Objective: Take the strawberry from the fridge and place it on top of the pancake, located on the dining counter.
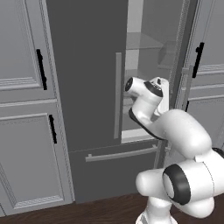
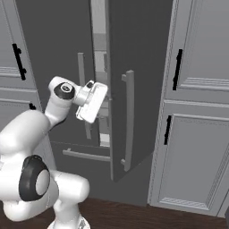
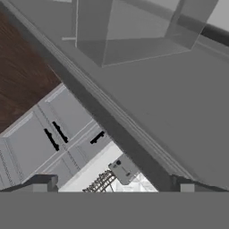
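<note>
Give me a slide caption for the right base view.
Robot arm's open gripper reaching into the fridge past its partly opened right door.

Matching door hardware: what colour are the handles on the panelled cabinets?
Black; the cabinet handles show best in the right base view.

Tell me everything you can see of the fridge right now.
The fridge is a tall dark grey double-door unit between light grey panelled cabinets. Its left door is shut, with a long vertical silver handle. The right door stands swung open, exposing a light grey interior and a glass shelf. A bottom drawer carries a horizontal silver handle. The open gripper sits at the gap.
</note>
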